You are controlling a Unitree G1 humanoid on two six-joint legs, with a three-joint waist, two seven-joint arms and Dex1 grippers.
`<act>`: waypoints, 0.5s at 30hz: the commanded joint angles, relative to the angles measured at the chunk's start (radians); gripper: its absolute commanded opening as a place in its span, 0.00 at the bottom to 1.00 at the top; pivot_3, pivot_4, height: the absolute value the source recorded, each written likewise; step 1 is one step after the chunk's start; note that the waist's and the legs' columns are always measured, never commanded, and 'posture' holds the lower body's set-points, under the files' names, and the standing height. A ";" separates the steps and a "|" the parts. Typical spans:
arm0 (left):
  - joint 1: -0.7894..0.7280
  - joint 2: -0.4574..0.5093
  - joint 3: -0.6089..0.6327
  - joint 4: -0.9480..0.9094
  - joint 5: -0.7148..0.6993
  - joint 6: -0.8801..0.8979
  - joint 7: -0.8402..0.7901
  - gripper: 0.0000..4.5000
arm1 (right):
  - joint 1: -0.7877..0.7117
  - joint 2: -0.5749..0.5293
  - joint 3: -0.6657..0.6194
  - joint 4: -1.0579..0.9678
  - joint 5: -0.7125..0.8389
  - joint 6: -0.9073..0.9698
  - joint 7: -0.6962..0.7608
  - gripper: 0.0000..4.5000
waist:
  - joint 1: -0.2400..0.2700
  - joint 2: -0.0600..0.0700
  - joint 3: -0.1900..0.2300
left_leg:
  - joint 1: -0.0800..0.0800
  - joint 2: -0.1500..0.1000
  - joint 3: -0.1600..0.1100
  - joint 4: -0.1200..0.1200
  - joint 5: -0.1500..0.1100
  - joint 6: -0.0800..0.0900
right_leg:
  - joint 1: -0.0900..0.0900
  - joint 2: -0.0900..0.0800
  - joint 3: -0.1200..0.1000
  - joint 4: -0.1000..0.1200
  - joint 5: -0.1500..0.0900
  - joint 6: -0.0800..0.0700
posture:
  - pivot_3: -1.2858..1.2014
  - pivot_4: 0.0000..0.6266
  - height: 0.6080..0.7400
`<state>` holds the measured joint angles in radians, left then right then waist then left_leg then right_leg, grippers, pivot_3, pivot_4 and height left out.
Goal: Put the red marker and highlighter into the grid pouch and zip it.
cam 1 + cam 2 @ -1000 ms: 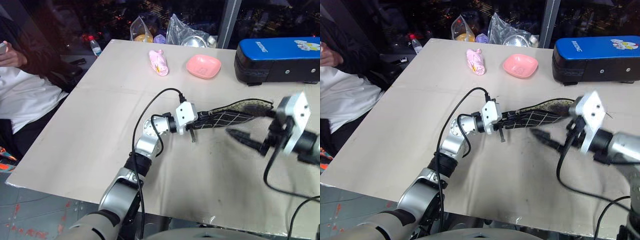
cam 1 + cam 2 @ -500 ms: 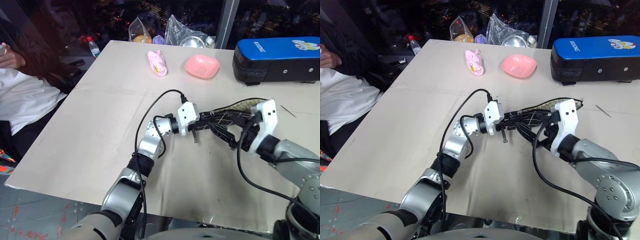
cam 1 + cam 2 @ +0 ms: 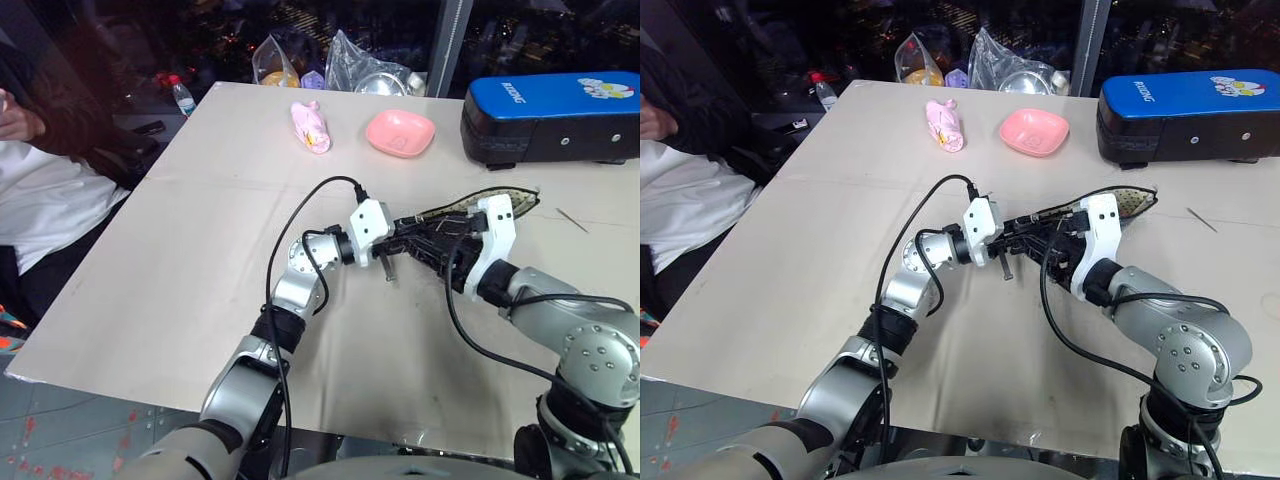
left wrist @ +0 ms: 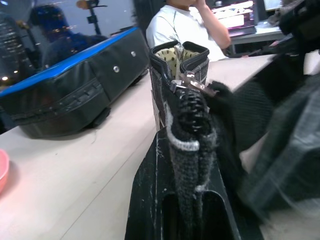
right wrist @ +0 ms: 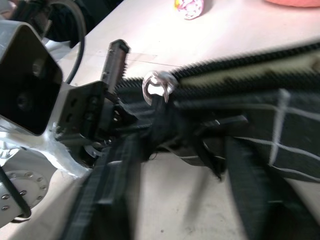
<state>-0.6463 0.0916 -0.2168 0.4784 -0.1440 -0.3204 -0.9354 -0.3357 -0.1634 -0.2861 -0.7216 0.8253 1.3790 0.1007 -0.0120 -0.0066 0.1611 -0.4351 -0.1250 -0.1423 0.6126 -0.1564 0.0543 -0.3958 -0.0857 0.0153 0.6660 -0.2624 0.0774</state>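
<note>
**Both grippers at the grid pouch, mid-table**

Beige table (image 3: 180,260) is carrying the work, with a dark room behind it. Landmark: the grid pouch (image 3: 452,212), which is held up over the table's middle, its mouth gaping toward the blue-and-black case (image 3: 550,118) beyond it on the right. The left gripper (image 3: 398,238) is clamping the pouch's near end, fingers clenched on the fabric edge; the left wrist view is showing the zipper teeth (image 4: 192,107) running up between those fingers. The right gripper (image 3: 1058,250) is pressing in at the same end of the pouch, beside the metal zipper ring (image 5: 158,85); whether its fingers are gripping anything cannot be told. Beyond the pouch, a pink dish (image 3: 404,132) and a pink wrapped item (image 3: 312,124) are sitting well apart from it. A person in a white shirt (image 3: 40,205) is sitting at the table's left side.
</note>
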 commanded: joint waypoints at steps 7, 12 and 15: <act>0.002 0.003 -0.006 -0.040 0.003 -0.004 0.000 0.00 | -0.024 0.002 -0.045 -0.028 0.061 -0.044 -0.040 0.19 | -0.001 0.000 0.000 | 0.000 0.000 0.000 0.000 0.000 0.000 | 0.000 0.000 0.000 0.000 0.000 0.000 | 0.52 0.24 1.00; 0.004 0.010 -0.004 -0.034 0.007 -0.004 0.004 0.00 | -0.010 -0.049 -0.077 -0.046 0.092 -0.051 -0.036 0.19 | -0.001 0.000 0.000 | 0.000 0.000 0.000 0.000 0.000 0.000 | 0.000 0.000 0.000 0.000 0.000 0.000 | 0.52 0.24 1.00; 0.006 0.013 -0.004 -0.033 0.008 -0.005 0.005 0.00 | 0.001 -0.087 -0.088 -0.054 0.117 -0.057 -0.034 0.19 | -0.001 0.000 0.000 | 0.000 0.000 0.000 0.000 0.000 0.000 | 0.000 0.000 0.000 0.000 0.000 0.000 | 0.52 0.24 1.00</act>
<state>-0.6461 0.0921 -0.2143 0.4535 -0.1555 -0.3386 -0.9365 -0.3297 -0.2136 -0.3412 -0.7148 0.9364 1.3487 0.0784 -0.0127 -0.0065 0.1611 -0.4351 -0.1249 -0.1423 0.6126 -0.1565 0.0543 -0.3958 -0.0857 0.0153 0.6661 -0.2624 0.0775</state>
